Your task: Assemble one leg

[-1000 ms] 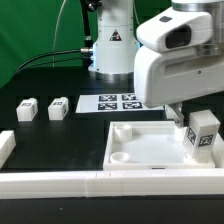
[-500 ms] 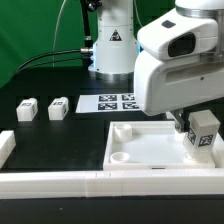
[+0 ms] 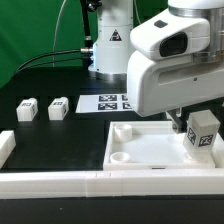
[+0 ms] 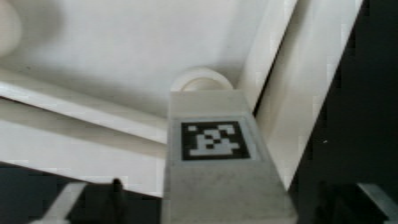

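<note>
Leg (image 3: 205, 132): upright at the right edge of the exterior view, at the near right corner of the square tray part (image 3: 150, 148), tag facing the camera. In the wrist view, seen lengthwise in the lower centre, tip pointing at a round corner socket (image 4: 201, 80). Touching it or just short of it: cannot tell which.

Gripper (image 3: 186, 121): directly above and beside the leg, jaws on either side of it in the wrist view. Not clamped on the block, merely around it; dark gaps visible alongside the block.

Progress, as judged:
- Pickup and transfer to the corner: done.
- Seating: not confirmed; lower end hidden behind the tray wall.
- Remaining: drive fully into the socket, release, withdraw.

Not in use:
- First loose leg (image 3: 26, 109) and second loose leg (image 3: 58, 108), side by side at left centre, well apart from the tray.
- Marker board (image 3: 115, 102), centre, behind the tray.
- Near corner socket (image 3: 121, 157), lower left of the tray, unfilled.
</note>
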### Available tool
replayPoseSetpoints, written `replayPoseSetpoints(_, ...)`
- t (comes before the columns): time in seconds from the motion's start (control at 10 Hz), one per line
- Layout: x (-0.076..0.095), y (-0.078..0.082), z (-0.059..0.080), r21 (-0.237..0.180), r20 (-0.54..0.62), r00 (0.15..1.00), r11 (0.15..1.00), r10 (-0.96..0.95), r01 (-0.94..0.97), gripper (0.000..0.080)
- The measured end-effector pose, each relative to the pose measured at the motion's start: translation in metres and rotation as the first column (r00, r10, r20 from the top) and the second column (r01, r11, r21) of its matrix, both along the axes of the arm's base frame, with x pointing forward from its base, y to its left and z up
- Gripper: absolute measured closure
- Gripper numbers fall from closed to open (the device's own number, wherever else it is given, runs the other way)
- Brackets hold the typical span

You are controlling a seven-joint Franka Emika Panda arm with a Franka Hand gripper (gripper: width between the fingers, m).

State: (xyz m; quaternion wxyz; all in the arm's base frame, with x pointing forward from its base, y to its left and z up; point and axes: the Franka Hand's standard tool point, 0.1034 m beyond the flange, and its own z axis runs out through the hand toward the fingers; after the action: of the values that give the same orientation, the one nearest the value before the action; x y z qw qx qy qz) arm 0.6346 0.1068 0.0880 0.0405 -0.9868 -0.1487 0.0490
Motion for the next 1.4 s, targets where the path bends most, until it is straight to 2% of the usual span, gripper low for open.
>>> replayPoseSetpoints(0.1, 0.0, -0.0001, 0.0, 0.0, 0.0, 1.0, 1.0, 0.0, 0.0, 0.0509)
replayPoseSetpoints(0.6, -0.0001, 0.0, -0.0001, -0.003, -0.002, 1.0, 1.0, -0.03, 0.03, 0.0507)
replayPoseSetpoints(0.8, -0.0005, 0.0033, 0.0001, -0.017, -0.019, 0.967, 0.967, -0.255, 0.255, 0.0507)
replayPoseSetpoints(1.2, 0.0001, 0.0022, -0.0008, -0.034, -0.006, 0.789, 0.789, -0.614, 0.614, 0.0506)
replayPoseSetpoints(1.4, 0.0001, 0.0007, -0.0007, -0.053, -0.002, 0.651, 0.65, -0.759, 0.758, 0.0506)
